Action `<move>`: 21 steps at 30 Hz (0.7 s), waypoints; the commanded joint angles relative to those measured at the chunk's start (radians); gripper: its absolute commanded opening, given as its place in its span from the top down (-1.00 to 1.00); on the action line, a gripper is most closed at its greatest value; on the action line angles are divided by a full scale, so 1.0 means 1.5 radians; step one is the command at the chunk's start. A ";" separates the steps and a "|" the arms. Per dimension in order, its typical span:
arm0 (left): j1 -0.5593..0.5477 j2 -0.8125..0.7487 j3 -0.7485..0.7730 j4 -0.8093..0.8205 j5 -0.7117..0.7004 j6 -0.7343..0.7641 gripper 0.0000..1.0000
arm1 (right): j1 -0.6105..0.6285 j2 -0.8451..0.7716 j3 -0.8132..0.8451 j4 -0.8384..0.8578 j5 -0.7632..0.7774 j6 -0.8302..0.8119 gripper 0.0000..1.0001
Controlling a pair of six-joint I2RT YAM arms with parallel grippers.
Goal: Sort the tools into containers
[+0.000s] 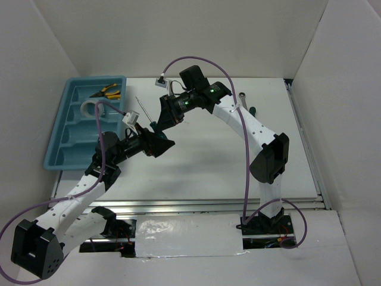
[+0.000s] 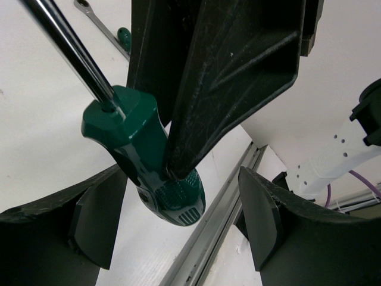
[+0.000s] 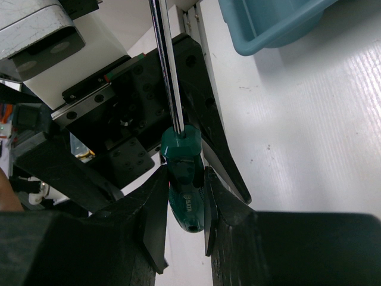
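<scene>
Green screwdriver [image 3: 180,170] tight in right claw [image 3: 181,205], within gaping left claw [image 2: 178,229].

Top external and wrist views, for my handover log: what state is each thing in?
Green-handled screwdriver: gripped at its handle.
Right hand: shut on that screwdriver.
Left hand: open around the handle.
Light blue plastic tray: holds yellow-handled pliers and a white tape ring.
Silver wrench: lying on the table.

The screwdriver [image 2: 140,152] had a shiny, smooth metal rod and a glossy green plastic handle with a rough dotted patch. The right claw [image 3: 184,185] looked like dull black plastic, a bit scratched. The tray [image 1: 71,149] was smooth blue plastic. The worktop [image 1: 202,173] was dull white.
</scene>
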 commanded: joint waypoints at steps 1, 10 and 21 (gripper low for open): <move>-0.008 0.005 0.014 0.052 -0.044 -0.002 -0.74 | 0.004 -0.044 -0.009 0.042 -0.026 0.015 1.00; 0.020 0.004 0.039 0.034 -0.045 -0.002 0.44 | 0.008 -0.040 -0.018 0.047 -0.024 0.022 1.00; 0.082 -0.062 0.016 -0.082 -0.086 -0.023 1.00 | -0.074 -0.067 0.019 -0.002 0.079 -0.018 -0.94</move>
